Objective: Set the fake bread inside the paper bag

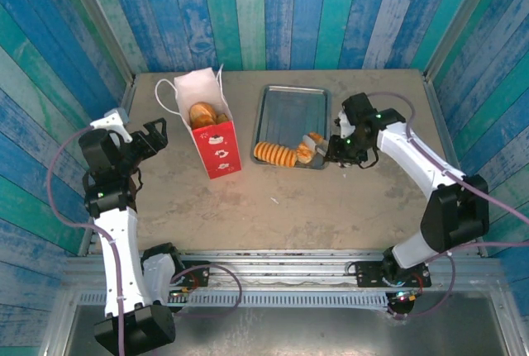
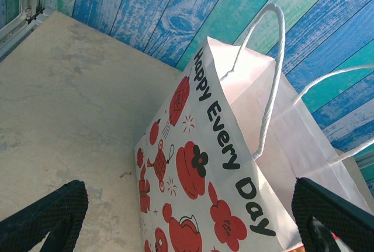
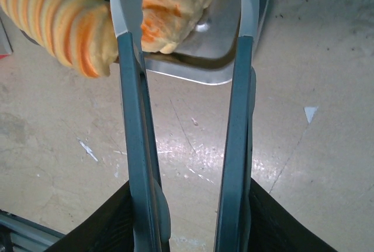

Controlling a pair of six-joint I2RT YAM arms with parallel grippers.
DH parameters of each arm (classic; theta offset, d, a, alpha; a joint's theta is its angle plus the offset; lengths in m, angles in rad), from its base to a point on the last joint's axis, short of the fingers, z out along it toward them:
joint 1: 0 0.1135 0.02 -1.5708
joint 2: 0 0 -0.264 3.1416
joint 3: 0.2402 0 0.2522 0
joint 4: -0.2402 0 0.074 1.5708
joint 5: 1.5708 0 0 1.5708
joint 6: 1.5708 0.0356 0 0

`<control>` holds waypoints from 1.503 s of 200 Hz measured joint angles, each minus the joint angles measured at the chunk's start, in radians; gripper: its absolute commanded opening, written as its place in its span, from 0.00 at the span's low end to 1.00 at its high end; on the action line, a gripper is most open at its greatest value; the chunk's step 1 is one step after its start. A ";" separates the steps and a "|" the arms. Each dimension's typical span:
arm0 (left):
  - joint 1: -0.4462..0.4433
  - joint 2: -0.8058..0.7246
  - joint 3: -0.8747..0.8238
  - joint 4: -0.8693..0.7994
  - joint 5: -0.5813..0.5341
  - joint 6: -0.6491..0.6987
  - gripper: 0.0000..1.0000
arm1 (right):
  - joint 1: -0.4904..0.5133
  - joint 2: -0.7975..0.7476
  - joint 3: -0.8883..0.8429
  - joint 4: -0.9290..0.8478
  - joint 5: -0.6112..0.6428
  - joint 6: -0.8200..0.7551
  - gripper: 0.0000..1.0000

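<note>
Currently, landmark: grey tray (image 1: 291,108) is lying on the worktop (image 1: 347,199), its far part bare.
Right claw (image 1: 322,149): is reaching over the tray's near right corner, fingers (image 3: 131,88) holding a pair of tongs, their still-open tips around a pale pastry (image 3: 175,6).
Pale pastry: is sitting at that near right corner; whether it is off the metal I cannot tell.
Ridged loaf (image 1: 274,154): is lying along the tray's near edge, just left of the pastry, beside one arm of the tongs.
Paper bag (image 1: 216,145): is standing upright just left of the tray, mouth open, golden bread (image 1: 202,114) showing inside.
Left claw (image 1: 153,140): is hovering left of the tray, beyond the bag, spread wide and holding nothing.
</note>
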 measured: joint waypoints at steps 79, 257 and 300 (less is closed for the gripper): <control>0.000 0.000 0.000 -0.001 0.000 0.005 0.94 | 0.048 0.116 0.132 -0.023 0.045 -0.026 0.45; 0.000 0.082 0.154 0.006 0.018 -0.115 0.94 | 0.123 0.138 0.225 -0.098 0.241 -0.054 0.15; 0.000 0.150 0.304 -0.012 0.025 -0.111 0.99 | 0.129 -0.012 0.266 -0.068 0.247 -0.054 0.15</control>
